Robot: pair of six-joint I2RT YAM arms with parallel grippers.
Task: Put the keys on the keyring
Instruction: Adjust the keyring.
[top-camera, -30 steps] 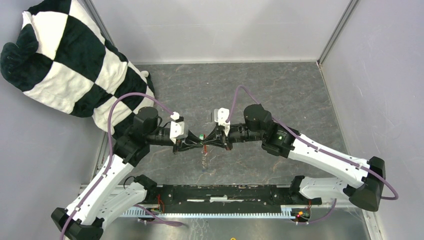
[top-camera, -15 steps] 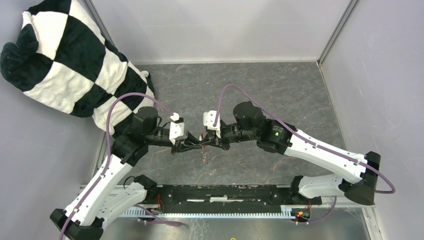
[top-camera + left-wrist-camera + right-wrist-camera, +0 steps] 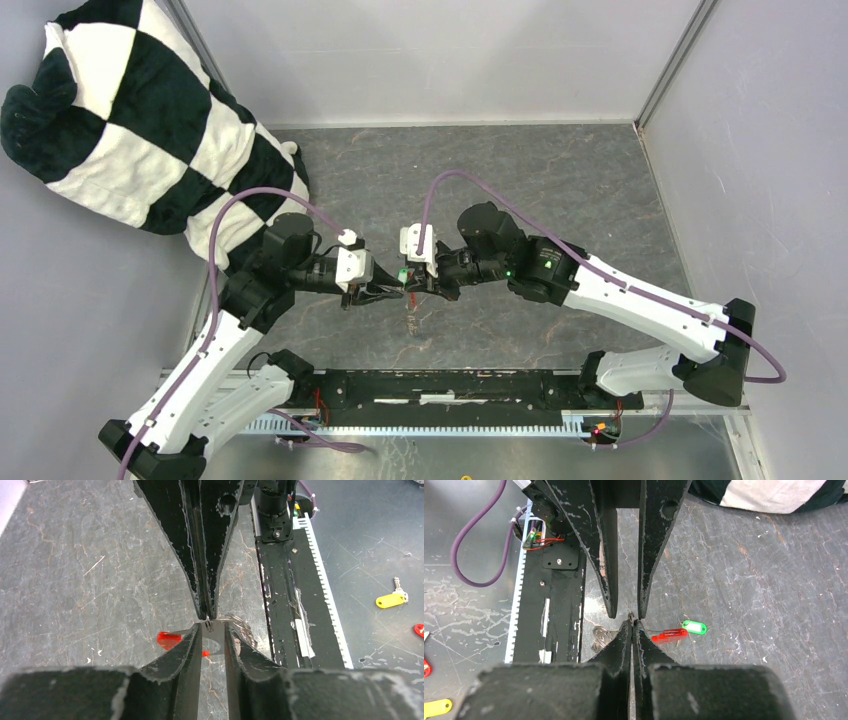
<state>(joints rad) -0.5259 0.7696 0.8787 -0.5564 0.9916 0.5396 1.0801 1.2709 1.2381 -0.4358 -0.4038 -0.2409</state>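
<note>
My left gripper (image 3: 392, 290) (image 3: 212, 627) is part open across the keyring (image 3: 216, 636), a flat silver ring spanning the gap between its jaws. The red tag (image 3: 167, 639) (image 3: 669, 635) sticks out to one side, and the grey chain clump (image 3: 410, 322) (image 3: 601, 635) hangs below. My right gripper (image 3: 418, 287) (image 3: 632, 622) meets it tip to tip, shut on a thin wire loop at the ring's rim. The green key head (image 3: 403, 273) (image 3: 694, 627) sits just beside the red tag. Another key shows too.
A black-and-white checkered cushion (image 3: 130, 120) leans in the far left corner. The black base rail (image 3: 450, 385) runs along the near edge under the grippers. A yellow-tagged key (image 3: 391, 599) and a red tag (image 3: 419, 629) lie on the surface beyond that rail.
My right arm has turned, its tips still at the left gripper's tips. The left gripper and the green key head have stayed where they were.
</note>
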